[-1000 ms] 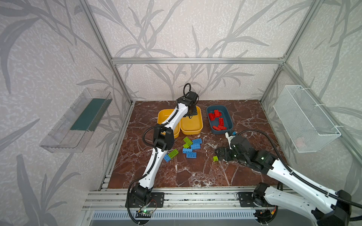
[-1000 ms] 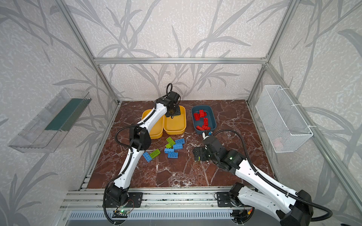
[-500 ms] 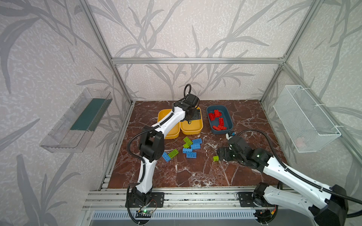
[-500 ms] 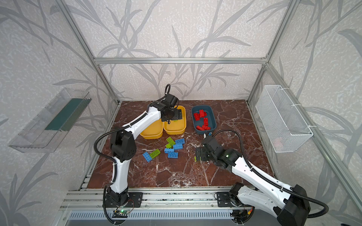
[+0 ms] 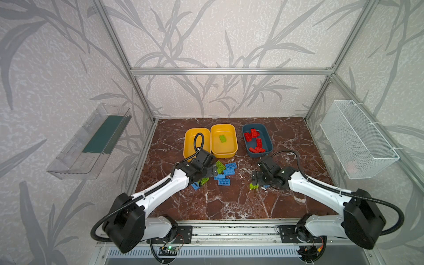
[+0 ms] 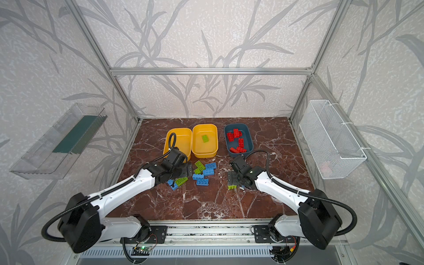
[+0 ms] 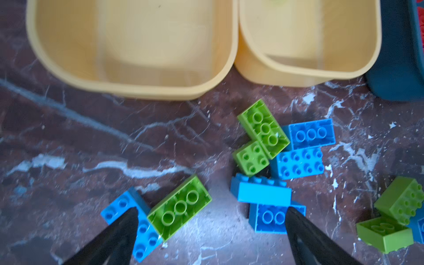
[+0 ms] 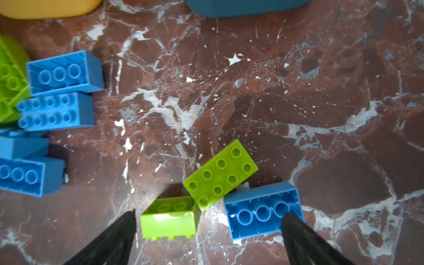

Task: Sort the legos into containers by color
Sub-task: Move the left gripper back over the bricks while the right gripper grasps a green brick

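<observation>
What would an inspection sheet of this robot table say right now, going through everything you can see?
Surface: reddish-brown marble-patterned tabletop, carrying tubs and bricks.
Job's things: left yellow plastic tub shows no bricks; middle yellow plastic tub holds one lime green brick; dark teal-blue plastic tub holds red bricks; loose blue and green bricks lie in front of the tubs.
Clutter: nothing seen.
Grippers: left gripper and right gripper both open, empty, low over loose bricks.
Cables: black ribbed cables arch from both wrists.
Surroundings: clear plastic tray and white wire mesh basket hang on leaf-patterned walls.
</observation>
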{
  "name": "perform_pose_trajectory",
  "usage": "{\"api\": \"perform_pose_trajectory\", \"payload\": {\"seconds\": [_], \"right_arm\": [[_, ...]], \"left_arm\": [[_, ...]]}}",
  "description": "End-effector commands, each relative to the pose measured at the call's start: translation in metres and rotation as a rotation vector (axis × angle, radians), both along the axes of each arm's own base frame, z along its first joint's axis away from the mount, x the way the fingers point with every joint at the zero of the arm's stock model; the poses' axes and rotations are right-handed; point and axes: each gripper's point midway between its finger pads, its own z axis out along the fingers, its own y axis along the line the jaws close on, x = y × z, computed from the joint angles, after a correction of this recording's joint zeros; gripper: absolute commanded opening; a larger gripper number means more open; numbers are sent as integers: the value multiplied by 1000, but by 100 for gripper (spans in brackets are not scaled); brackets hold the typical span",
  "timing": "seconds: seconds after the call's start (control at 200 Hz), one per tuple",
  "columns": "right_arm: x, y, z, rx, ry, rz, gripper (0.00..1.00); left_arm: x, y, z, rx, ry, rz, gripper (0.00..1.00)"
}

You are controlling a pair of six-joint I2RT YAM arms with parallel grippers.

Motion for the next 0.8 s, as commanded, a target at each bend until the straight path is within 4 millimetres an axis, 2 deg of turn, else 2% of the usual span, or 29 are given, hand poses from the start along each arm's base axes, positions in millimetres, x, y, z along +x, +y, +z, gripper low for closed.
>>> {"api": "perform_pose_trajectory", "payload": {"seconds": [0.0,0.17,0.355,0.46,0.58,0.795], "right_arm": [[21,-2,3,-8,-33,-50,99],[31,-8,-15,-33,-1,-79,98],[41,5,-28,3,50,-63,97],[36,8,-35,-7,145,-81,94],[27,5,-46,-28,210,-119,83],[11,-3,-47,-21,215,-152,82]], "left_arm": [[-10,15,17,-42,-95,74,99],[-33,35,20,-57,-128,89,99],[-41,42,26,-80,-160,90,99],[-43,41,25,-87,-157,86,99],[-45,42,22,-87,-148,88,99],[-46,43,19,-80,-144,87,99]]}}
